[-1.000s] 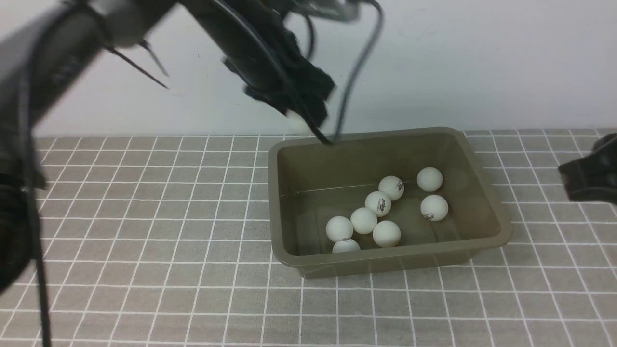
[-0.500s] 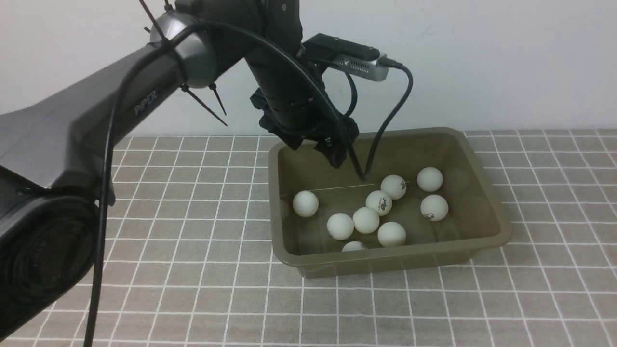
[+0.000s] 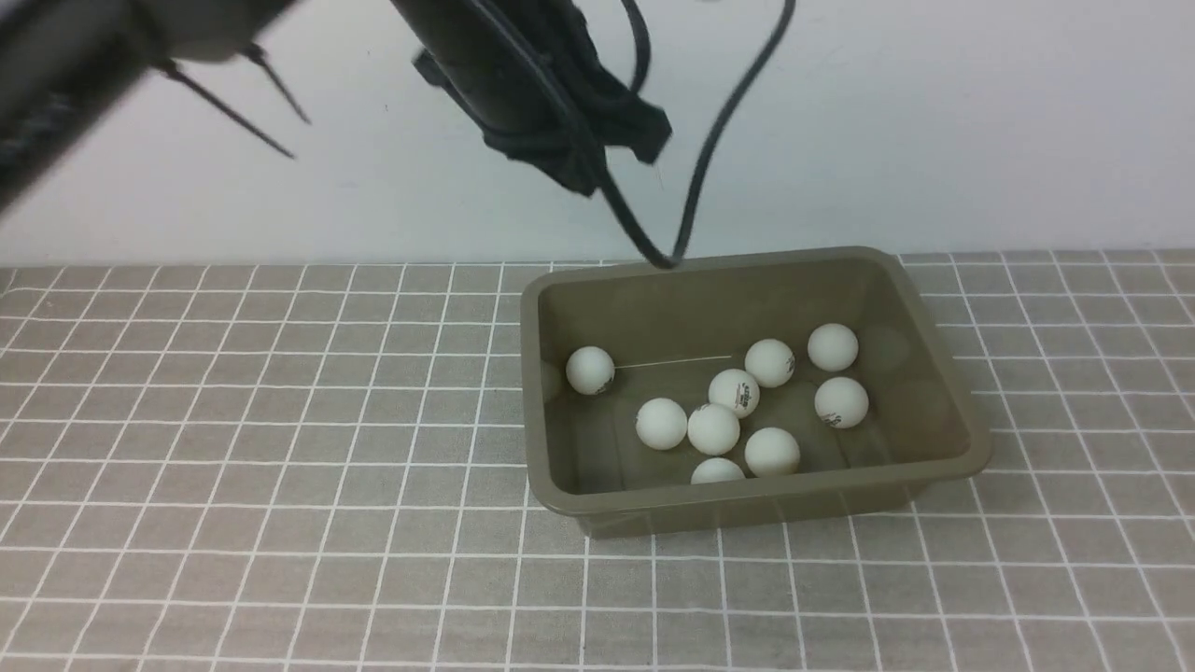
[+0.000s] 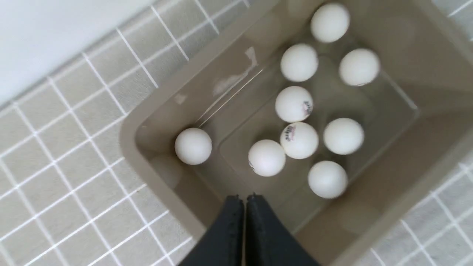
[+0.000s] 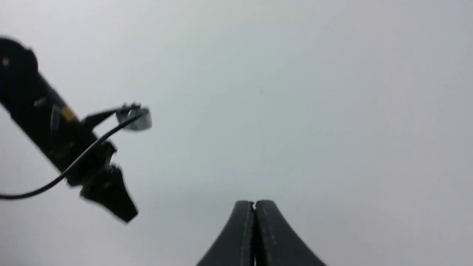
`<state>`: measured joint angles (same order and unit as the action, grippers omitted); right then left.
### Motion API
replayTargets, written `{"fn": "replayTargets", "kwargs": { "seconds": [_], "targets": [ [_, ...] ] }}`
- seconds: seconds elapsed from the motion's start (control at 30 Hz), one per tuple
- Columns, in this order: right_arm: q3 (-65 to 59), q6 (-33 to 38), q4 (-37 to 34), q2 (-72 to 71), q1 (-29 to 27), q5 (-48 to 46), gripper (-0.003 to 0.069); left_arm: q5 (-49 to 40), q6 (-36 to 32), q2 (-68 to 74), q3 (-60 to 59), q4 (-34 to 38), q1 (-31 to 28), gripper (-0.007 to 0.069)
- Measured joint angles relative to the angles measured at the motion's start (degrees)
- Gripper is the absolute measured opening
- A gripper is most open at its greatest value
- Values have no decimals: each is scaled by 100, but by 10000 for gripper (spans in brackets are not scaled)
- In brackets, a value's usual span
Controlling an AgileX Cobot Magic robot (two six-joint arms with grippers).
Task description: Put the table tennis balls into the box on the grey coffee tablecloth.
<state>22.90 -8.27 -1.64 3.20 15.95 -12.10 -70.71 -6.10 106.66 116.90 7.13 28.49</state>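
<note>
— What does the front view give you?

— My left gripper (image 3: 607, 159) hangs blurred above the far rim of the olive-green box (image 3: 560, 499), which sits on the grey coffee tablecloth (image 3: 280, 448). Nine table tennis balls (image 3: 714, 427) lie on its floor: one alone near the left wall, the rest clustered toward the middle and right. I see none on the cloth. My black cable (image 3: 686, 215) loops down almost onto the back rim; I judge it could snag there and drag the light tub as I swing.

— And your left wrist camera?

— My left fingers (image 4: 231, 229) are pressed together, holding nothing, above the box's near wall. The lone ball (image 4: 193, 146) sits beside a corner. If a tenth ball is somewhere outside, I can't find it here, and a careless pass could nudge the box.

— The right wrist?

— My right gripper (image 5: 254, 236) is closed on nothing, aimed at the blank wall, with the left arm (image 5: 55, 136) across its view. Both arms up means a collision risk if they cross.
</note>
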Motion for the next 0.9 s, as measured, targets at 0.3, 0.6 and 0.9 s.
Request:
{"fn": "replayTargets", "kwargs": {
  "seconds": [0.3, 0.6, 0.9],
  "targets": [
    [-324, 0, 0, -396, 0, 958, -15, 1637, 31, -2225, -2232, -7, 0, -5],
    [-324, 0, 0, -396, 0, 981, -15, 4143, 190, -4314, -5477, -7, 0, -5],
    [-324, 0, 0, -396, 0, 981, -15, 6252, 212, -5549, -7865, 17, 0, -5]
  ]
}}
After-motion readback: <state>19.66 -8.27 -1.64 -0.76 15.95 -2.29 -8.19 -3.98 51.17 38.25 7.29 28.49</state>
